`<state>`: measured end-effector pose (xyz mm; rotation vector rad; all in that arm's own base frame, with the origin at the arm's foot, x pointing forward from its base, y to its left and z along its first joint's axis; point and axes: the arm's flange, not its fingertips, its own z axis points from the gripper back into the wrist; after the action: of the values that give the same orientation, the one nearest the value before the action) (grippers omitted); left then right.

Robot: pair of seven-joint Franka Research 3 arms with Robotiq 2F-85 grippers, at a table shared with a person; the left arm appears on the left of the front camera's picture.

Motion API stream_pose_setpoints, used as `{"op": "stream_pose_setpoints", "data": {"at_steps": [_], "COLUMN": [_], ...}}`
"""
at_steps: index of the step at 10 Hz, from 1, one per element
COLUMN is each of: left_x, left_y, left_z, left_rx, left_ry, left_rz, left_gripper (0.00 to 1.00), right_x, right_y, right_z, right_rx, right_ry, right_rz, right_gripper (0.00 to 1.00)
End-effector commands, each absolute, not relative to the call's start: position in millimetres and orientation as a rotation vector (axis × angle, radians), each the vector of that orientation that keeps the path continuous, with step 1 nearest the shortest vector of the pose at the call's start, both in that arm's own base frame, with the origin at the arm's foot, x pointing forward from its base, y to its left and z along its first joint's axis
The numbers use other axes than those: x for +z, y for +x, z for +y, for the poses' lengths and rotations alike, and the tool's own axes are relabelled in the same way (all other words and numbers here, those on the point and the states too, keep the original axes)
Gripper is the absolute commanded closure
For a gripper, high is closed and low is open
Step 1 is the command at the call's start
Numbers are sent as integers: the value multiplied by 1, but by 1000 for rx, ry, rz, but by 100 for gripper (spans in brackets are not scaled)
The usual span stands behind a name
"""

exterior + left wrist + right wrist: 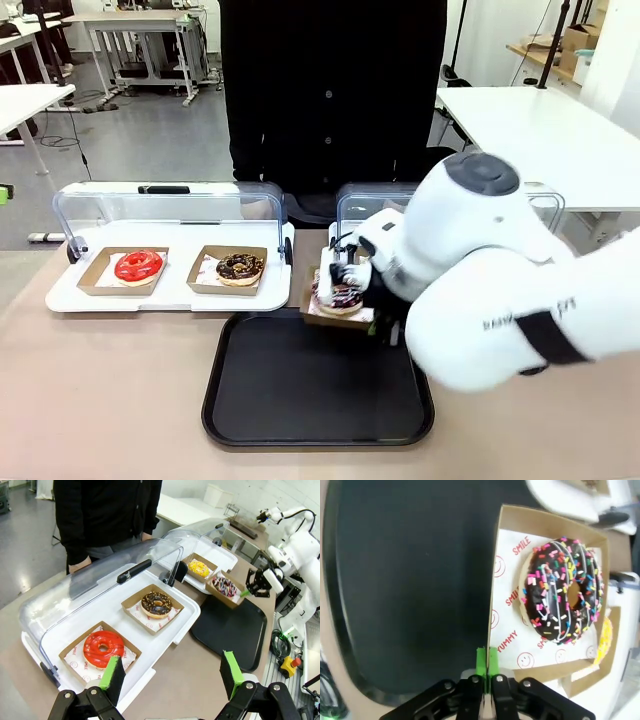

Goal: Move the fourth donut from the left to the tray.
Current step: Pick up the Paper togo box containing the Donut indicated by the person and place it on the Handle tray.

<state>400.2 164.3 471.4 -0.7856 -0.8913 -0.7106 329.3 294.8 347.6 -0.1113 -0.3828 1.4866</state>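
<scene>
**Sprinkled donut held over tray edge**

Right hand (pixel 487 666): reached across the bench, clenched on the brown cardboard holder's wall. Chocolate-glazed sprinkled ring donut (pixel 563 589) just beyond the fingertips, above the far rim of the flat black plastic tray (pixel 318 390). Left hand (pixel 172 674): released, hovering. Donuts counted: four.

Red print can be read on the white paper liner (pixel 510 597) under the sprinkled donut (pixel 563 589), inside its cardboard holder (pixel 547 521). In the right wrist view "SMILE" stands at one corner of the liner and "YUMMY" along the edge nearest the camera, with small smiley faces between them; a third word along that edge is partly cut off but still legible as "SMILE". Similar red print marks the liners under the red donut (pixel 103 648) and the chocolate donut (pixel 156 604), too small to read.
</scene>
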Motion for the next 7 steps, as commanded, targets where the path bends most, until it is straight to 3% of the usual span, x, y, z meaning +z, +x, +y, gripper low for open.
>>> {"op": "stream_pose_setpoints", "data": {"at_steps": [1,7], "left_x": [473,473], "left_y": [401,401], "left_z": [164,164], "left_rx": [-714,-714], "left_ry": [-798,-798], "left_rz": [-922,-922], "left_gripper": [0,0], "right_x": [315,302], "right_y": [256,206], "right_z": [275,282], "right_rx": [1484,1554], "right_ry": [-135,-117], "right_rz": [-401,-358], "right_gripper": [98,98]}}
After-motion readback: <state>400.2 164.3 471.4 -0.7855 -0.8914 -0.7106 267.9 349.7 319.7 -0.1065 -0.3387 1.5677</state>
